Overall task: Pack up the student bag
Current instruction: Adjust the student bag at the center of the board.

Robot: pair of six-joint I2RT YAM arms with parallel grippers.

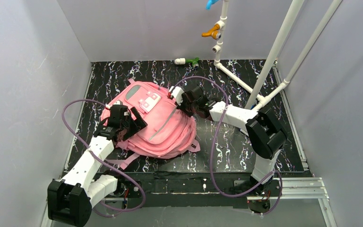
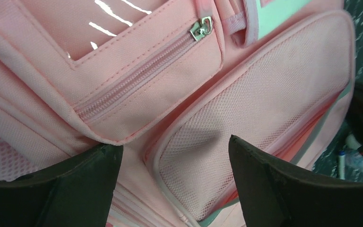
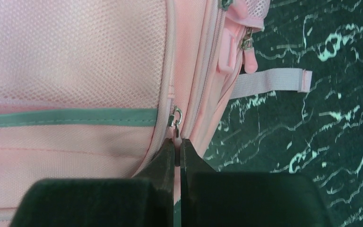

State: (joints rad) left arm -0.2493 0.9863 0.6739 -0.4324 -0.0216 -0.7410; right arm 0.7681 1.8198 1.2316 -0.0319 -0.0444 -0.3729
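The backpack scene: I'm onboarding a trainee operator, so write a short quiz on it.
1. True or false: the right gripper is shut on a zip pull of the backpack.
2. The left gripper is: A) open over the backpack; B) shut on a strap; C) holding a pen.
3. Fill in: the backpack is ___ in colour.
Key: 1 true; 2 A; 3 pink.
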